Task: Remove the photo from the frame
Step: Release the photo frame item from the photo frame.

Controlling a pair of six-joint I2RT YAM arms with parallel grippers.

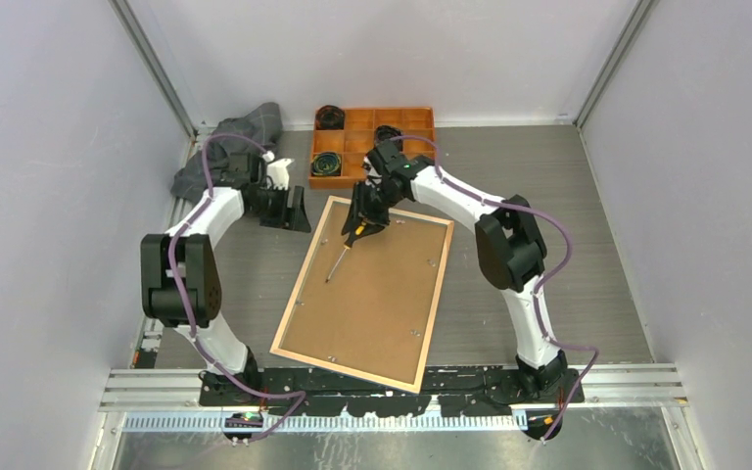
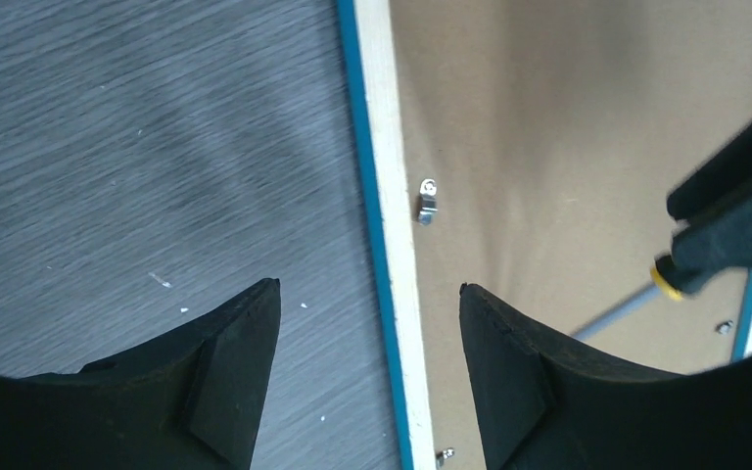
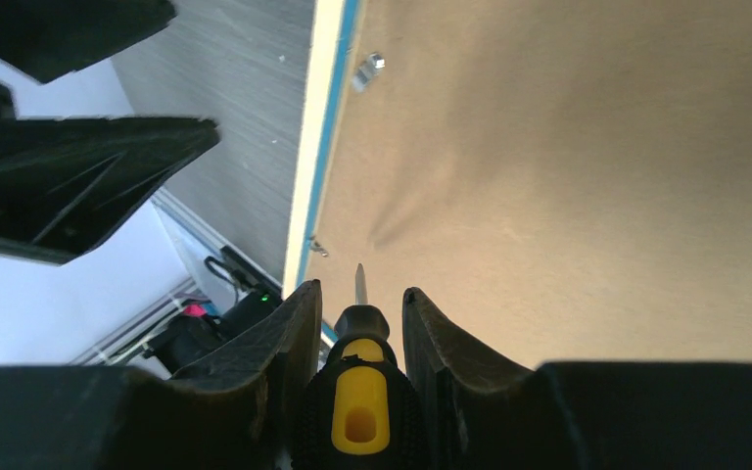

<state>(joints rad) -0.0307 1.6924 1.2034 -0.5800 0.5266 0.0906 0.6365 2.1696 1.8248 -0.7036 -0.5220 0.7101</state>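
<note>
The frame [image 1: 299, 284] lies face down, its light wood rim and brown backing board [image 1: 372, 304] up. The photo is hidden under the board. My right gripper [image 1: 362, 217] is shut on a yellow-and-black screwdriver [image 3: 360, 392], held over the board near the frame's far left corner, its shaft [image 1: 338, 262] pointing along the board. My left gripper [image 1: 297, 210] is open and empty. In the left wrist view it [image 2: 369, 286] straddles the rim [image 2: 384, 176], one finger over the table and one over the board, near a small metal clip [image 2: 427, 201].
An orange compartment tray [image 1: 406, 110] with black round parts stands behind the frame. A grey cloth [image 1: 240, 137] lies at the back left. More metal clips [image 3: 367, 69] sit along the board's edges. Grey walls close in on both sides.
</note>
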